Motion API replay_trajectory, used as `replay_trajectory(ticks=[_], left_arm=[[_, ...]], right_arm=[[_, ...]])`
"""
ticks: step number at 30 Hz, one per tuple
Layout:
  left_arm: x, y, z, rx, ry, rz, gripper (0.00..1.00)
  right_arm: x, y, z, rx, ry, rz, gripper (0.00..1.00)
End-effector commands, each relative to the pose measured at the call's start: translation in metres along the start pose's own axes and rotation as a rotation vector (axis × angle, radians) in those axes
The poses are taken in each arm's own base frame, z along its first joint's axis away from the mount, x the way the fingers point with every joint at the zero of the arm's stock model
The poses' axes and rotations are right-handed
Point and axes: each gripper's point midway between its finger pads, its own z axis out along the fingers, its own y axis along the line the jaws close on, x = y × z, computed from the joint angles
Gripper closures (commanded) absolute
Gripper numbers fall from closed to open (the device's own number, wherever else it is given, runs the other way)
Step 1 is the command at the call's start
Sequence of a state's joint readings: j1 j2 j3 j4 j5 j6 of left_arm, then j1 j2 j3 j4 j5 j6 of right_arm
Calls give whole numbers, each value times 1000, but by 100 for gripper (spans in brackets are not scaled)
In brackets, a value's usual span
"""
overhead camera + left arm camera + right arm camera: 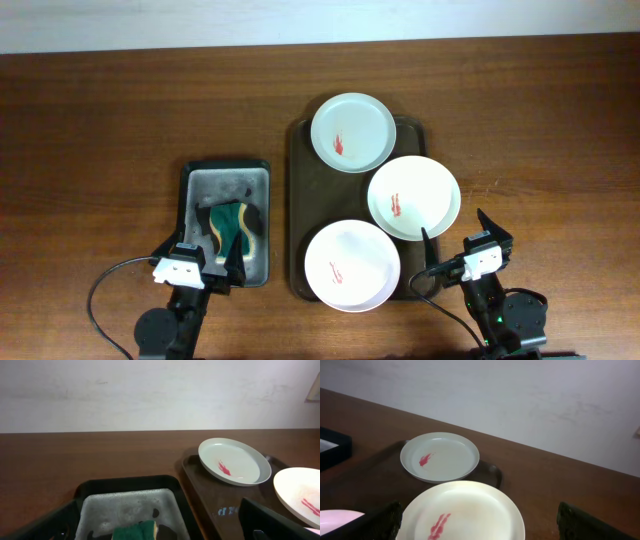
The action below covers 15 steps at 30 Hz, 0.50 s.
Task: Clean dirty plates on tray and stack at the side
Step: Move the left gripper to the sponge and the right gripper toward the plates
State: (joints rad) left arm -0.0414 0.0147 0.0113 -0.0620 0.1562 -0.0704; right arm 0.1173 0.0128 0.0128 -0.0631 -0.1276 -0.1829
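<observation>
The left pincer (200, 256) hangs with its fingers spread wide and nothing between them, close to the near edge of the tabletop (110, 120), left of its middle. It is over the near end of a small tray (188, 200) with a black rim and a foamy grey floor. A green and yellow sponge (232, 226) lies in that tray, just ahead of the fingers. The right pincer (458, 240) is also wide open and empty. It sits by the near edge toward the right side, just beside the near right corner of the tray (300, 190). This big dark brown tray lies right of the tabletop's middle, its long sides running from the near edge toward the far edge, just beside the small one. All three plates rest on it, each with a red smear. The near plate (351, 266) lies just left of the right pincer and sticks out over the tray's near rim. The middle plate (414, 198) lies just ahead of that pincer and sticks out over the right rim. The far plate (352, 132) is well apart from both pincers, over the tray's far rim, toward the far edge.
</observation>
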Motion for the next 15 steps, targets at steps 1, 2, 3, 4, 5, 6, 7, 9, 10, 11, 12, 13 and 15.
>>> replay_trajectory(ticks=[1,2,3,4,5,6,7,9,10,11,12,13,15], left_arm=[[-2,2,0,-11,-10,17,1],[-6,2,0,-10,-28,19,1],[-10,1,0,-7,-41,21,1],[-12,-7,-1,41,-52,24,1],[-12,-13,-1,74,-49,26,1],[-11,-17,-1,100,-45,26,0],[-10,-21,-2,125,-40,25,1],[-13,-28,-3,162,-55,30,1],[-23,-34,-5,193,-87,40,0],[-31,-35,-7,200,-107,46,1],[-41,-36,-9,201,-126,51,1],[-54,-38,-13,201,-147,57,1],[-84,-41,-23,199,-172,64,0]], right_arm=[[2,-3,0,15,3,4,1],[2,-3,0,15,3,4,1],[3,-2,0,13,5,5,1],[2,2,0,-14,1,42,1],[1,4,0,-25,-3,70,1],[1,7,0,-41,-6,86,1],[-1,11,0,-68,-12,92,1],[-12,27,-3,-165,-57,84,1],[-26,34,-6,-213,-98,74,1],[-35,36,-9,-234,-120,69,1],[-50,37,-13,-245,-147,83,1],[-67,34,-19,-245,-171,100,1],[-99,30,-32,-241,-199,96,1]])
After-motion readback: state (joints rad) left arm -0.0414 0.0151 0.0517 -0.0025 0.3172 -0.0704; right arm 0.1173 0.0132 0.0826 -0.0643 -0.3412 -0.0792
